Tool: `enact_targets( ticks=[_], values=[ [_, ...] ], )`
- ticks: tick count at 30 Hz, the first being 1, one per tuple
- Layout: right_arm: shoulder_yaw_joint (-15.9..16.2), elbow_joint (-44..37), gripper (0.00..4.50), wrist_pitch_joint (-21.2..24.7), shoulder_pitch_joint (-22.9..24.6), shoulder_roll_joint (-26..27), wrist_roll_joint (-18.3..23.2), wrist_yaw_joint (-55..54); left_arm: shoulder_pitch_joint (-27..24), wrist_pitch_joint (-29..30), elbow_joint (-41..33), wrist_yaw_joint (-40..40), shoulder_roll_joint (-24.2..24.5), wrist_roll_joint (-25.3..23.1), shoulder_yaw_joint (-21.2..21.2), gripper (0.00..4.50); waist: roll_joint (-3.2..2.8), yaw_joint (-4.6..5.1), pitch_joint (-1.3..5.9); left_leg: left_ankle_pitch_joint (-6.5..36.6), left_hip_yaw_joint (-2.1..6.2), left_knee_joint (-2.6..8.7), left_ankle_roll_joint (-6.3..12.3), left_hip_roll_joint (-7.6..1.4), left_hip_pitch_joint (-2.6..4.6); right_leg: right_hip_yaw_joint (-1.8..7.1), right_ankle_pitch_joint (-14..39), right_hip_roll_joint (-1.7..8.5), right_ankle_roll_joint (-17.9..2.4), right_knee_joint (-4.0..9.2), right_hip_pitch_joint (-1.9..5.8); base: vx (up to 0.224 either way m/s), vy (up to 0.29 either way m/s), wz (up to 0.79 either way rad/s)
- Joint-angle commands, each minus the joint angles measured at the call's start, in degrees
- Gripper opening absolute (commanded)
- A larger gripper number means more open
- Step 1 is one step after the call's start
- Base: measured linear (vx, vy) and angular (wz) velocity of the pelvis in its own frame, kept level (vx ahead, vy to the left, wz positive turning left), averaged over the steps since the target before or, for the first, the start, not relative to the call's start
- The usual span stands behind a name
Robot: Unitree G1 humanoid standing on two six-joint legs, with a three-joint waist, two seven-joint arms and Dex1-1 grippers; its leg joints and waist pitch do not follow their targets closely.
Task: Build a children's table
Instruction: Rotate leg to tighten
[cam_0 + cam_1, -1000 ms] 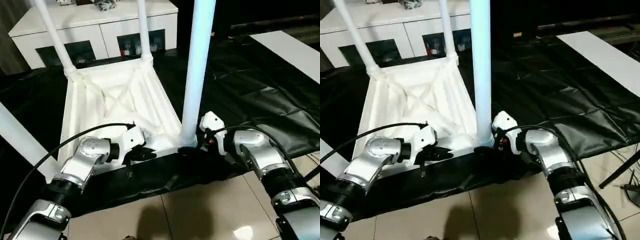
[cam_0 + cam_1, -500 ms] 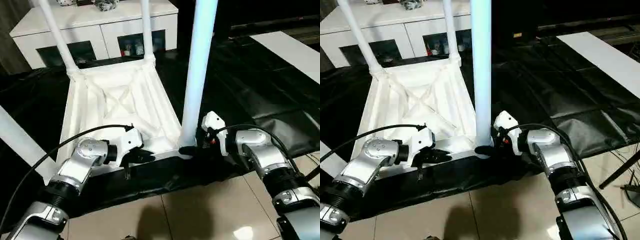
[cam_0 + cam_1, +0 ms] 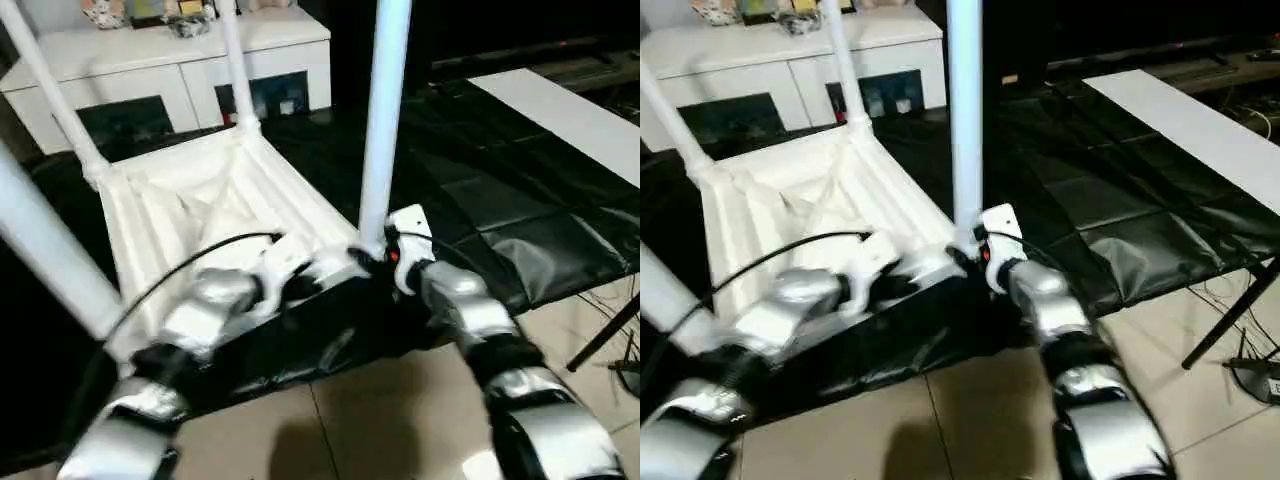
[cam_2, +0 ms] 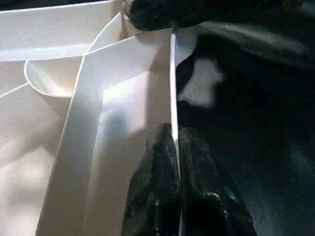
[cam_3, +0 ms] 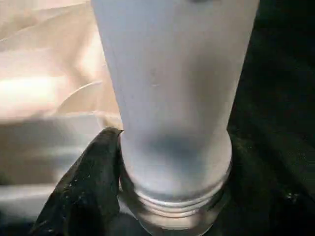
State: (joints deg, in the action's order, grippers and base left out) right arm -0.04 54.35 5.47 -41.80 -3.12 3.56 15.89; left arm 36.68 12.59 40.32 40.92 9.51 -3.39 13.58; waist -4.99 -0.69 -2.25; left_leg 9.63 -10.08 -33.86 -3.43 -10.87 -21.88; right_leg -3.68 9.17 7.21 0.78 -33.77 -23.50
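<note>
The white tabletop (image 3: pixel 200 210) lies upside down on the black-covered work table, with four white legs standing in its corner sockets. My left gripper (image 4: pixel 173 132) is shut on the thin raised rim (image 4: pixel 172 73) of the near edge, one finger on each side. My right gripper (image 3: pixel 375 262) is at the foot of the near right leg (image 3: pixel 383 110). In the right wrist view one black finger (image 5: pixel 93 167) presses against that leg (image 5: pixel 172 88) just above its threaded collar, and the other finger is at the leg's right side, dark against the black cover. The near left leg (image 3: pixel 45 240) rises at the picture's left.
A white cabinet (image 3: pixel 150 60) with dark glass doors stands behind the work table. A white board (image 3: pixel 570 110) lies on the black cover (image 3: pixel 480 180) at the right. Tiled floor (image 3: pixel 400 400) is below the near edge, with a black stand leg (image 3: pixel 1230 320) at the far right.
The whole picture has shifted and tilted, so the camera has moved. Both arms now look blurred and closer together. The grippers keep their holds on the rim and the near right leg.
</note>
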Motion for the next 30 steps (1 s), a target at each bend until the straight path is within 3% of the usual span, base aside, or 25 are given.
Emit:
enact_targets(
  ticks=[1,3,4,6,7,8,10,14,18,20,23,28,30],
  values=[
    [-0.78,5.02,2.74,1.28,-1.34,4.74,1.19,-6.02,1.70,0.08,3.10,-5.99,-4.30,0.21,-0.14,0.00,0.40,0.35,2.80,30.33,0.63,4.72,-0.79,-0.57,1.77,0.27,31.71,0.53,-7.95,6.02,1.05,0.000,0.000,0.00],
    [-1.05,8.32,2.74,0.01,-3.40,6.56,0.86,-7.30,3.22,-0.73,5.36,-9.49,-5.88,-1.72,0.23,0.00,0.31,0.43,2.89,31.59,0.90,4.88,-0.76,-0.60,1.97,-0.11,31.99,0.56,-7.31,6.30,1.18,0.000,0.000,0.00],
    [-1.65,8.82,2.74,-0.53,-3.87,7.02,1.42,-6.61,3.54,-1.12,5.94,-9.79,-6.09,-2.38,0.68,0.00,0.62,0.46,2.99,31.78,1.01,5.07,-0.48,-0.71,1.76,-0.20,30.77,0.59,-7.17,6.38,1.51,0.000,0.000,0.00],
    [-2.55,8.94,3.30,-1.39,-4.27,7.39,1.94,-6.76,3.84,-1.58,6.62,-9.85,-6.28,-2.74,0.92,0.00,0.76,0.46,2.84,32.30,0.98,5.27,0.07,-0.72,1.55,-0.18,30.45,0.60,-7.12,6.48,1.46,0.000,0.000,0.00],
    [-2.46,8.79,3.30,-1.97,-4.42,7.35,1.70,-6.68,3.65,-1.61,6.39,-9.52,-6.11,-2.69,0.92,0.00,0.55,0.41,2.94,32.35,1.06,5.35,0.12,-0.75,1.58,-0.13,30.01,0.68,-7.24,6.37,1.56,0.000,0.000,0.00],
    [-2.36,8.59,3.54,-2.50,-4.52,7.27,1.50,-6.59,3.43,-1.73,6.06,-9.21,-5.85,-2.70,0.96,0.00,0.71,0.43,2.98,32.20,1.07,5.44,0.23,-0.81,1.46,-0.10,29.49,0.74,-7.35,6.33,1.67,0.000,0.000,0.00],
    [-2.22,8.48,3.69,-4.46,-5.14,6.84,0.78,-5.80,2.66,-3.03,5.12,-7.37,-4.50,-2.72,0.94,0.00,0.85,0.64,3.05,31.27,1.28,5.76,0.47,-0.88,0.66,-0.18,27.92,0.88,-7.58,6.02,2.24,0.000,0.000,0.00],
    [-1.64,8.20,3.97,-5.11,-5.27,6.11,0.39,-3.11,1.85,-4.20,4.19,-5.40,-3.26,-2.55,0.91,0.00,0.95,0.72,2.96,31.64,1.08,5.58,0.94,-0.75,0.86,-0.06,29.17,1.03,-7.76,6.27,1.91,0.000,0.000,0.00],
    [4.37,1.66,3.97,-5.88,-1.62,0.65,-2.69,11.54,-1.03,-6.62,1.50,1.15,1.02,-1.59,0.88,0.00,1.26,0.55,3.08,29.38,0.92,5.60,1.85,-0.81,0.38,0.04,27.78,1.05,-7.93,6.09,2.34,0.000,0.000,0.00],
    [5.90,-1.80,3.97,-6.16,0.25,-2.29,-2.85,16.57,-2.11,-7.42,0.30,4.06,2.68,-0.74,0.83,0.00,1.37,0.21,3.24,27.40,0.60,5.49,2.51,-1.00,0.63,0.40,25.68,1.07,-8.79,5.99,2.23,0.000,0.000,0.00],
    [7.49,-7.05,3.97,-6.98,2.83,-7.41,-2.36,25.31,-4.47,-10.34,-3.24,12.27,5.51,2.09,1.13,0.00,1.27,-0.46,3.36,23.26,0.28,5.39,3.69,-1.36,0.34,0.55,20.43,1.00,-11.44,5.24,2.60,0.000,0.000,0.00],
    [9.54,-13.75,3.97,-7.18,5.67,-13.84,-0.37,38.30,-7.84,-8.87,-10.84,23.59,10.14,5.90,2.48,0.00,0.96,-1.84,3.51,21.47,-0.35,4.96,4.08,-1.83,0.95,1.07,16.35,0.66,-13.72,4.44,2.03,0.011,-0.004,0.02],
    [10.14,-15.51,3.97,-6.57,6.24,-15.94,0.32,43.06,-8.69,-7.64,-13.32,26.98,11.62,7.48,2.56,0.00,0.94,-2.40,3.98,18.06,-0.53,4.58,4.42,-1.81,0.96,1.17,11.35,0.61,-15.15,3.62,2.32,0.075,-0.015,0.11]
  ],
)
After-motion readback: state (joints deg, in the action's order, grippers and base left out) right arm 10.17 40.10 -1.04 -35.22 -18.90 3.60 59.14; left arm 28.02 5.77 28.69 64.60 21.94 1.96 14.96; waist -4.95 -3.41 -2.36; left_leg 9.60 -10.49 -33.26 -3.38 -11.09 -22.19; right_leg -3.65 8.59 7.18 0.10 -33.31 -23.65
